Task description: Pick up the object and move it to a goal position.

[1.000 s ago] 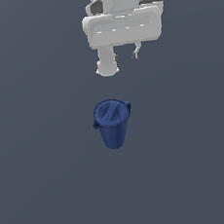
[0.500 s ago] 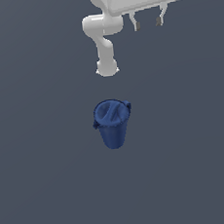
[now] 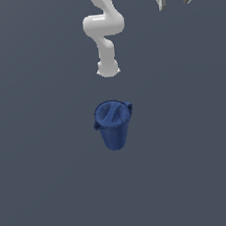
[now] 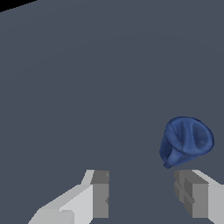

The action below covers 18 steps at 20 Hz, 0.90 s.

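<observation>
Bare simulator scene: featureless flat grey floor [image 3: 44, 191].

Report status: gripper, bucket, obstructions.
Gripper open, empty, high at the exterior view's upper right. Blue bucket upright on the floor, untouched, well clear of the fingers. Nothing in the way.

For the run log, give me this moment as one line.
phase: approach | gripper: open, empty, high, toward exterior view's right | blue bucket: upright on floor, untouched

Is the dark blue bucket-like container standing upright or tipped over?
Upright: the dark blue bucket-like container rests on its narrower base, its ridged top facing up, in the exterior view.
</observation>
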Motion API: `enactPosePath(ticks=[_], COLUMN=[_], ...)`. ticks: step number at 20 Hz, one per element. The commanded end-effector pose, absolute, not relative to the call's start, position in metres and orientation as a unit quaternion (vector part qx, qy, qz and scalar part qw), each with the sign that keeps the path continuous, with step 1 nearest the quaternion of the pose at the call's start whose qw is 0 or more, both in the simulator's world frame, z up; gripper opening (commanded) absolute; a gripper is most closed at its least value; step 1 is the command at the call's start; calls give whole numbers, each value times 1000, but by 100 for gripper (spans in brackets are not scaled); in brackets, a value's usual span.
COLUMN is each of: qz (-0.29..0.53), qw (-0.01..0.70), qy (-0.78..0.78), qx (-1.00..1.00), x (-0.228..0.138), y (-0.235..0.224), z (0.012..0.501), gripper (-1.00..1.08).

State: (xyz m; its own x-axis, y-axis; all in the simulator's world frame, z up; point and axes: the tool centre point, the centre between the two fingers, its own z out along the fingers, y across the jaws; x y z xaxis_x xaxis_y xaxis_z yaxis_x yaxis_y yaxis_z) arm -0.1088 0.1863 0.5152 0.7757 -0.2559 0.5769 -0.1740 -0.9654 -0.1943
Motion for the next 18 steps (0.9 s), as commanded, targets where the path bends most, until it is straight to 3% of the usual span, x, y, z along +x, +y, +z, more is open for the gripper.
enactPosePath(ticks=[1, 9, 18], qz=[-335, -391, -440], qw=[63, 45, 9], qy=[123, 151, 184], qx=[-932, -907, -879], x=[-113, -120, -113], y=[202, 243, 268], z=[518, 502, 448], gripper=[28, 28, 28])
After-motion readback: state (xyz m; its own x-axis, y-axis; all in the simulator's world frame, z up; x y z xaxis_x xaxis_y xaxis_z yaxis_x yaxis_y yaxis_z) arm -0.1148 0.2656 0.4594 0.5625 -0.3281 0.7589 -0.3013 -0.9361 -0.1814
